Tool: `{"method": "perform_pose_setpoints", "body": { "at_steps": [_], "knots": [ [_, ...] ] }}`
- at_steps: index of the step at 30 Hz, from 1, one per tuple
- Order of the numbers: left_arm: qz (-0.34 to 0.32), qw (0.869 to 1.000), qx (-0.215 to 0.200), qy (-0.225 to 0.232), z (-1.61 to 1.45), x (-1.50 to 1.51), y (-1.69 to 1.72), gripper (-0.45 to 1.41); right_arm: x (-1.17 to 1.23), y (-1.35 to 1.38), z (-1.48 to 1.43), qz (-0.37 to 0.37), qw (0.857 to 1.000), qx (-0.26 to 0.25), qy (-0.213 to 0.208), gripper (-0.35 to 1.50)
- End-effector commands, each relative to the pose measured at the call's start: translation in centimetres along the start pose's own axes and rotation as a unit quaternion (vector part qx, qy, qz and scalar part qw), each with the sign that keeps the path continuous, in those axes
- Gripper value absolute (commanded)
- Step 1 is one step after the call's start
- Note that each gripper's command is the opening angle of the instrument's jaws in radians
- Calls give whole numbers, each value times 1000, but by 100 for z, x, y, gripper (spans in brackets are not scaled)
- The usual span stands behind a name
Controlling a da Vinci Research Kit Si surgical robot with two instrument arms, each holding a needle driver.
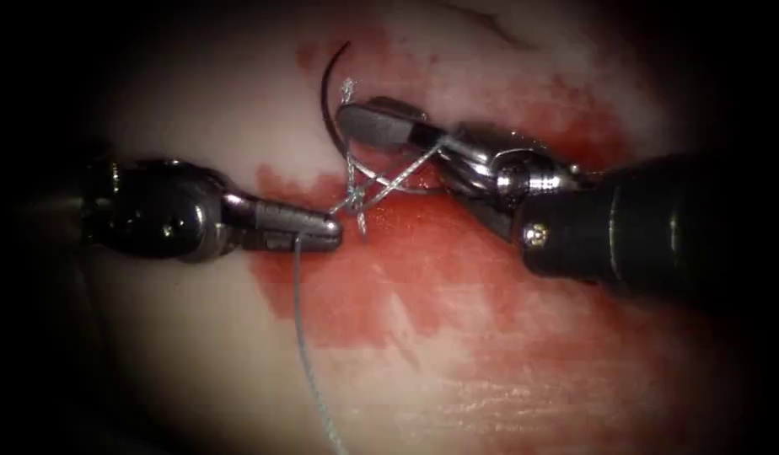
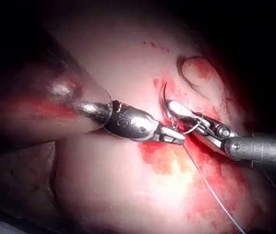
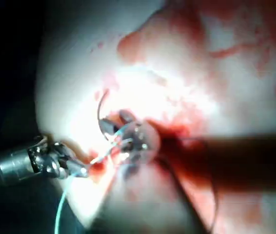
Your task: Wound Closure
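The curved needle (image 1: pixel 325 101) lies free on the tissue (image 1: pixel 196 109), just left of the right tool's tip, and neither tool holds it. My right tool (image 1: pixel 349 115) reaches in from the right, jaws shut on a short thread end at the tip. Thread loops (image 1: pixel 381 179) cross around its jaws. My left tool (image 1: pixel 332 229) points right, jaws shut on the thread (image 1: pixel 303 337), which trails down toward the front. The tips are close together over the knot. The left wrist view has the left tool (image 2: pixel 179 139), right tool (image 2: pixel 173 106) and needle (image 2: pixel 164 92).
Red fluid (image 1: pixel 457 278) covers the tissue below and right of the tools, hiding the cut's line. The right wrist view has the needle (image 3: pixel 100 109), the left tool (image 3: pixel 82 171) and the trailing thread (image 3: pixel 60 209). Pale unstained tissue lies at the left.
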Motion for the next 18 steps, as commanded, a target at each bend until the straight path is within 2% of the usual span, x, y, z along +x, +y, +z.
{"method": "perform_pose_setpoints", "body": {
  "at_steps": [1, 3, 8, 10, 12, 14, 18],
  "knots": [
    [1, 1000, -1, 1, 4, -6, -3, -35, -3, -11, 11, 3, 1000, 2, 1, 40],
    [1, 1000, 0, 0, 3, -6, -3, -35, -5, -14, 15, 4, 1000, 2, 1, 27],
    [1, 1000, -1, 1, 1, -5, -3, -35, -11, -18, 23, 4, 1000, 8, -1, 24],
    [0, 1000, -1, 0, -2, -3, -3, -35, -10, -19, 23, 5, 1000, 9, -2, -15],
    [0, 1000, 0, -1, -4, -3, -3, -35, -9, -18, 20, 5, 1000, 8, -4, -28],
    [0, 1000, 0, -1, -5, -3, -3, -35, -8, -16, 14, 4, 1000, 10, 0, -28],
    [0, 1000, 0, -2, -4, -4, -3, -35, -5, -12, 7, 6, 1000, 15, 0, -2]
  ]
}}
